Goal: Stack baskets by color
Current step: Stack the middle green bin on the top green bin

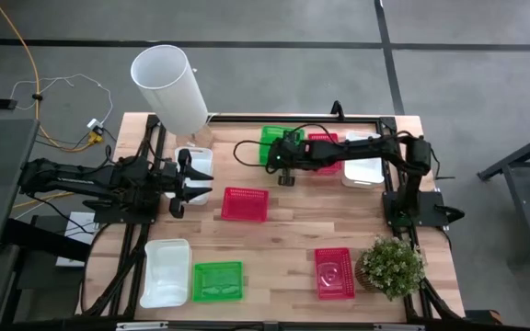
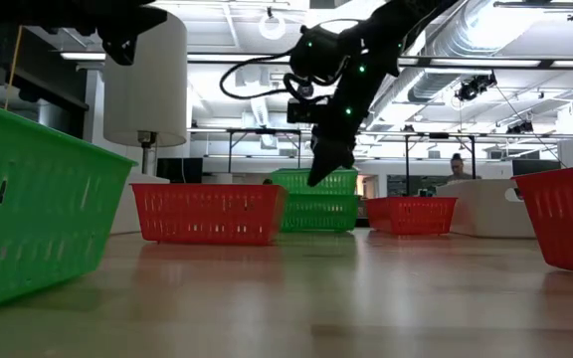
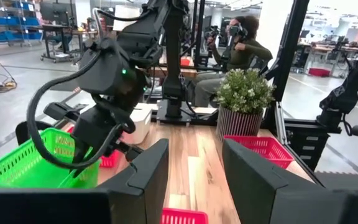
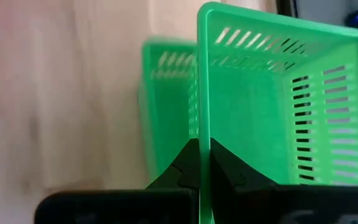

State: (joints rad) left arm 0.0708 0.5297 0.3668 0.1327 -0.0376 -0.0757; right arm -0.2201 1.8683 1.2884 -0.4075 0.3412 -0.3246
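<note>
Clearly the right gripper (image 1: 284, 162) has its fingers pinched shut on the thin wall of a green basket (image 4: 278, 106), as the right wrist view shows: the rim runs straight between the two dark fingers. On the high view this sits at about twelve o'clock on the worktop (image 1: 283, 239), over a second green basket (image 4: 166, 112) lying just behind it; in the low view the two read as a green stack (image 2: 314, 199), though I cannot tell whether the held one is fully seated.

The left gripper (image 1: 184, 180) waits at about nine o'clock, fingers part open with nothing between them, just beside a white basket (image 1: 196, 164).

The rest lie scattered: a red basket (image 1: 246, 203) near the centre, another red one (image 1: 323, 147) and a white one (image 1: 364, 165) at one o'clock, a red basket (image 1: 335, 273) at five, a green basket (image 1: 218, 280) at six, a white one (image 1: 165, 272) at seven.

These baskets look light and thin-walled, stiff enough to hold shape yet likely to flex under a hard pinch. The smooth plastic may slip, so a hold on the rim at mid-wall, as here, seems soundest.
</note>
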